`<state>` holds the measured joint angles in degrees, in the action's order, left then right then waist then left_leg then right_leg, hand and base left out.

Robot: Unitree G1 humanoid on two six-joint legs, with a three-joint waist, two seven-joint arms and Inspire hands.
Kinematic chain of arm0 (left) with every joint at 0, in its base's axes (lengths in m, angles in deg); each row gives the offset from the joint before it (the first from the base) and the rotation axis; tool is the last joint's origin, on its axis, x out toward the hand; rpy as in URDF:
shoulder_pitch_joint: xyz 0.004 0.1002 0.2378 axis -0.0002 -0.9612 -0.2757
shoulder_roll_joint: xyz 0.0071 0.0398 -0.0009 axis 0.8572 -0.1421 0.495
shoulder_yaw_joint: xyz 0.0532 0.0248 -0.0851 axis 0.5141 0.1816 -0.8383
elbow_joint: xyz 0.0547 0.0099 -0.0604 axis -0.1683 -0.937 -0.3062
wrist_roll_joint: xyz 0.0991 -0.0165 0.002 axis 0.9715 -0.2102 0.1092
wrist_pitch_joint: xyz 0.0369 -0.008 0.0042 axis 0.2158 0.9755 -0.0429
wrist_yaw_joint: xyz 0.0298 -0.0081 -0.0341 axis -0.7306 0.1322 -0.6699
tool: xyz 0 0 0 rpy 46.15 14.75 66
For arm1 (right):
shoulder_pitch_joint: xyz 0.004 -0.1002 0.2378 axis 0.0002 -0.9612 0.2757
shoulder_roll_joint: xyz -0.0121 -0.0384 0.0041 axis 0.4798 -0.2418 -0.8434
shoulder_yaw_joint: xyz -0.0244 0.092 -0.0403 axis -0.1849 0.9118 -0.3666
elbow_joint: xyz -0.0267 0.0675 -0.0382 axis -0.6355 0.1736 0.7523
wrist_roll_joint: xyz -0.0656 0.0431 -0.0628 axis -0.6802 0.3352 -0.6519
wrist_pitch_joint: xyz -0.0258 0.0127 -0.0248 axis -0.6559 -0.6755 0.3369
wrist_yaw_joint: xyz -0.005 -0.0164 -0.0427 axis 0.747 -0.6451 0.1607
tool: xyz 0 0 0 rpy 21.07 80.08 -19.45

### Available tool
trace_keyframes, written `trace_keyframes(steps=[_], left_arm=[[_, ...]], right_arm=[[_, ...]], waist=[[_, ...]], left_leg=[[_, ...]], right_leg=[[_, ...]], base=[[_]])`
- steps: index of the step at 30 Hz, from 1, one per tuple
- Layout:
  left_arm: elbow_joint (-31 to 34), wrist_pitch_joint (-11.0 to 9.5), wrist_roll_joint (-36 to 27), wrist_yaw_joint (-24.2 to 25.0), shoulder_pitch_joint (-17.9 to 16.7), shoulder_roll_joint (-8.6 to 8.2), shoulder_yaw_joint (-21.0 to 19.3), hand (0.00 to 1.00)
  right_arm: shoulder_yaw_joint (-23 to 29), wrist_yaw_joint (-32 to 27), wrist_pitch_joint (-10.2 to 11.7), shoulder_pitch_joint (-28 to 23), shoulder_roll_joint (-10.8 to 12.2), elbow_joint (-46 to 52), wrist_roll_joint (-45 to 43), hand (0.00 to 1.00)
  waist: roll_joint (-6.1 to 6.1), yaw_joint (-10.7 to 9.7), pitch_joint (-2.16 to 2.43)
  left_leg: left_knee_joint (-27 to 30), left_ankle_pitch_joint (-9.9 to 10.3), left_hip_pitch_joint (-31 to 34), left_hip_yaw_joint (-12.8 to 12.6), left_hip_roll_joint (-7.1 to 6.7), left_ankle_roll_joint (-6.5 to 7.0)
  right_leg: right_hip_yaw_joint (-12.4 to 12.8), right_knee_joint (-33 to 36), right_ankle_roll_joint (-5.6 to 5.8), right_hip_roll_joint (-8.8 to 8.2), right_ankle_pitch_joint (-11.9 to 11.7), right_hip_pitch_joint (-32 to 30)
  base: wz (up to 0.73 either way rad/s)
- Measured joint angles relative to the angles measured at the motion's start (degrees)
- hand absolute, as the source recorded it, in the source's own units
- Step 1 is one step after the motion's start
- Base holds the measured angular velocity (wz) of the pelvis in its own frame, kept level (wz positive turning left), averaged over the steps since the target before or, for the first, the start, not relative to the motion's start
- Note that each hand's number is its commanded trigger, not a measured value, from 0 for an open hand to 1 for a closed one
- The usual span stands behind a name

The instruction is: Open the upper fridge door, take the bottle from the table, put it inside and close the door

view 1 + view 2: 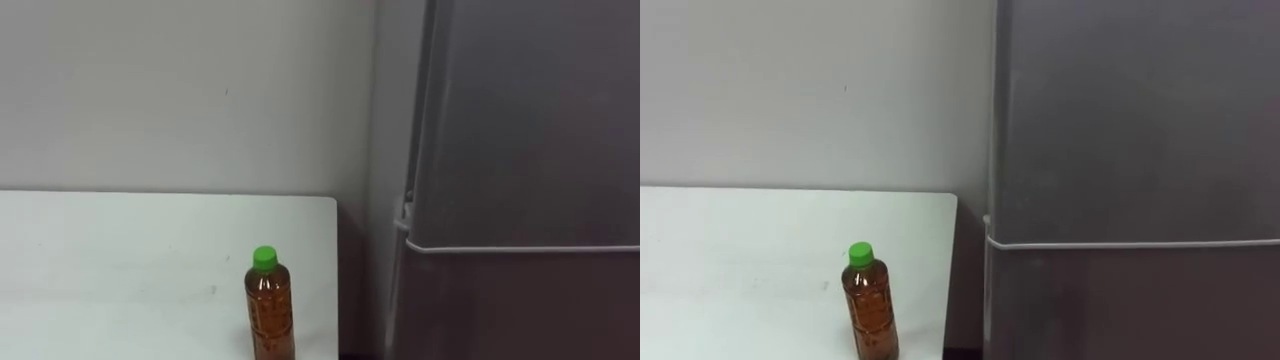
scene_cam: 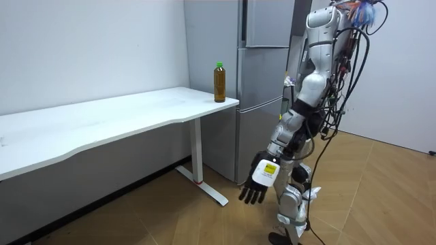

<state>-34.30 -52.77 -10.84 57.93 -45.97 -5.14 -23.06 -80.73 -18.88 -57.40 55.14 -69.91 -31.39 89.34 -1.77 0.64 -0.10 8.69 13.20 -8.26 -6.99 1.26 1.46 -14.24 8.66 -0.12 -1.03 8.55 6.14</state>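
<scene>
The bottle (image 1: pixel 268 310) stands upright, ungrasped, at the table (image 1: pixel 100 270) corner just beside the closed fridge (image 1: pixel 520 130), within likely reach, while the left hand (image 2: pixel 261 177) hangs low, fingers loosely straight and empty.

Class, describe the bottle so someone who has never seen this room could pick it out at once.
Find the tall grey fridge against the wall; a long white table stands beside it. At the table's end nearest the fridge stands a bottle, upright. Its amber-brown contents and bright green cap stand out against the white tabletop.
</scene>
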Motion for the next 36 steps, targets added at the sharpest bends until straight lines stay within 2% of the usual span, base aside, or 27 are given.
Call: trace_keyframes(steps=[2, 4, 8, 10, 17, 19, 22, 26, 27, 28, 30, 32, 35, 36], left_arm=[[3.3, 0.0, -0.9, -1.1, 0.2, -0.05, -1.4, 0.00], [10.0, -0.1, -2.4, -2.2, 0.4, 0.00, -3.9, 0.00], [18.2, -1.4, -6.0, -4.3, 0.5, 0.43, -5.5, 0.00], [23.6, -1.5, -8.0, -6.2, 0.5, 0.41, -6.7, 0.00], [40.4, -1.5, -7.3, -12.1, 1.5, 0.75, -12.5, 0.00], [46.8, -2.0, -7.2, -13.8, 1.9, 1.38, -13.9, 0.00], [55.2, -2.0, -6.7, -15.7, 2.2, 2.58, -14.2, 0.00], [65.0, -2.3, -4.6, -17.0, 3.6, 3.10, -15.6, 0.00], [66.4, -2.3, -4.3, -17.1, 3.6, 3.10, -15.6, 0.00], [69.5, -2.3, -3.9, -17.1, 3.6, 3.11, -15.5, 0.00], [73.0, -2.3, -2.6, -16.9, 4.3, 3.11, -15.4, 0.00], [76.0, -2.4, 0.2, -16.0, 4.4, 3.12, -15.1, 0.00], [78.0, -2.3, 0.8, -14.4, 4.7, 3.12, -14.5, 0.00], [78.9, -2.3, 0.6, -13.4, 5.4, 3.12, -13.5, 0.00]], right_arm=[[0.9, 0.2, 0.0, 0.2, -0.4, 0.0, -1.8, 0.00], [1.9, 0.4, 0.0, -0.1, -0.6, 0.2, -3.0, 0.00], [3.8, 0.0, 0.1, -0.1, -0.9, 0.3, -4.9, 0.00], [4.4, -0.3, 0.1, -0.2, -0.8, 0.6, -6.6, 0.00], [6.6, -1.0, 0.1, -1.8, -0.4, 2.8, -8.9, 0.00], [7.7, -1.7, 0.1, -2.0, -0.2, 3.0, -10.4, 0.00], [7.7, -2.3, 0.1, -2.2, -0.2, 3.5, -10.6, 0.00], [8.1, -3.3, 0.1, -2.5, -0.2, 3.6, -10.4, 0.00], [8.1, -3.3, 0.1, -2.6, -0.2, 3.6, -10.1, 0.00], [8.1, -3.3, 0.1, -2.6, -0.2, 3.6, -10.1, 0.00], [8.1, -3.3, 0.1, -2.5, -0.2, 3.8, -10.4, 0.00], [8.0, -3.4, 0.1, -2.0, -0.1, 3.8, -10.6, 0.00], [8.0, -3.2, 0.1, -2.0, 0.0, 4.0, -10.5, 0.00], [7.7, -3.2, 0.0, -2.1, 0.0, 4.2, -10.7, 0.00]], waist=[[-0.41, 0.3, -0.10], [-0.69, 1.1, -0.08], [-1.13, 1.4, -0.03], [-1.75, 1.5, 0.26], [-1.91, 2.6, 0.37], [-2.01, 2.8, 0.34], [-2.08, 2.8, 0.31], [-2.47, 2.7, 0.06], [-2.85, 2.7, 0.19], [-2.78, 2.5, 0.01], [-2.75, 2.5, -0.03], [-2.66, 1.5, -0.09], [-2.71, 0.8, -0.07], [-2.43, 0.8, -0.20]], left_leg=[[0.1, 0.0, 0.0, 0.1, -0.06, 0.01], [0.1, 0.0, 0.0, 0.3, -0.03, -0.01], [0.0, 0.0, 0.0, 0.5, -0.05, -0.03], [-0.1, 0.0, 0.1, 0.5, -0.05, -0.03], [-0.1, 0.0, -0.3, 0.9, -0.06, -0.02], [-0.2, 0.0, -0.4, 1.0, -0.12, -0.01], [-0.1, 0.0, -0.3, 1.4, -0.18, 0.00], [-0.2, 0.0, -0.1, 1.7, -0.24, 0.01], [-0.2, 0.0, -0.1, 1.7, -0.25, 0.01], [0.0, 0.0, 0.0, 1.7, -0.27, 0.01], [0.0, 0.0, 0.1, 1.8, -0.44, 0.00], [0.1, 0.0, 0.2, 2.5, -0.78, 0.02], [0.1, 0.0, 0.2, 2.6, -0.82, 0.02], [0.1, 0.0, 0.2, 2.6, -0.85, 0.03]], right_leg=[[0.0, 0.1, 0.02, -0.03, 0.0, -0.1], [-0.1, 0.1, -0.02, -0.04, 0.0, 0.0], [-0.3, 0.0, -0.03, -0.35, 0.1, 0.0], [-0.2, 0.1, -0.02, 0.03, 0.1, -0.2], [0.3, 0.3, -0.04, 0.10, 0.1, -0.2], [0.4, 0.3, -0.04, 0.11, 0.1, -0.2], [0.3, 0.1, -0.04, 0.12, 0.1, 0.1], [0.2, 0.0, -0.01, 0.07, 0.1, 0.0], [0.2, 0.0, -0.01, 0.07, 0.1, -0.1], [0.2, 0.0, -0.01, 0.07, 0.1, -0.3], [0.1, 0.0, 0.00, 0.06, 0.2, -0.3], [-0.3, 0.0, 0.07, 0.01, 0.3, -0.2], [-0.3, 0.0, 0.12, -0.01, 0.3, -0.1], [-0.3, 0.0, 0.13, -0.03, 0.3, 0.0]], base=[[0.00], [0.02], [0.02], [0.00], [-0.04], [0.00], [0.04], [0.02], [0.00], [0.00], [0.02], [0.09], [0.02], [0.00]])
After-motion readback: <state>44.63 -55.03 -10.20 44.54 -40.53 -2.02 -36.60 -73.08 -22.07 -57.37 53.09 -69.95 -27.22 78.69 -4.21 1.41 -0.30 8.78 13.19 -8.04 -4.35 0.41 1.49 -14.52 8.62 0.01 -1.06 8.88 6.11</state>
